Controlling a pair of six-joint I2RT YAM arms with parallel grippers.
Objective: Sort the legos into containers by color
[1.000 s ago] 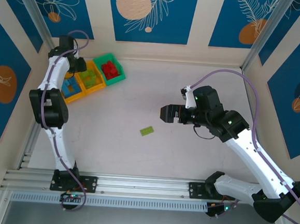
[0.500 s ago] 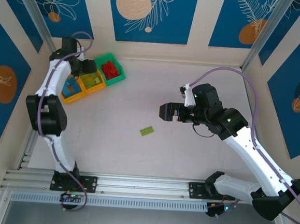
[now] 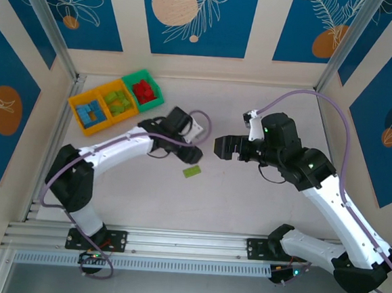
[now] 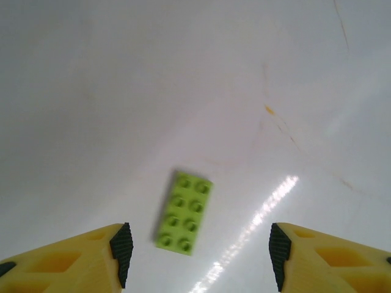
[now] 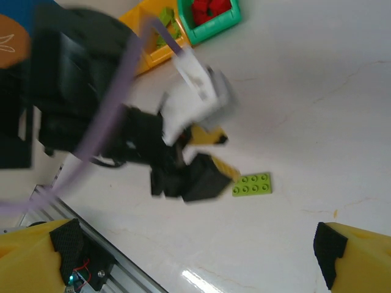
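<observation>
Over the bench (image 4: 122, 91), the left hand (image 4: 198, 259) hung released (jaws wide) above the lone lime-green lego (image 4: 184, 212), seemingly poised to grasp it.

The worktop (image 4: 122, 91) is glossy white, faintly veined like polished stone, and throws back streaks of light. The lime green brick (image 4: 184, 212) is smooth moulded plastic, as are the bins (image 3: 125, 116). The left gripper (image 4: 198, 251) has matt yellow plastic jaws faced with black ribbed pads (image 4: 122, 253). The near rail (image 3: 175, 241) is dull grey metal.
</observation>
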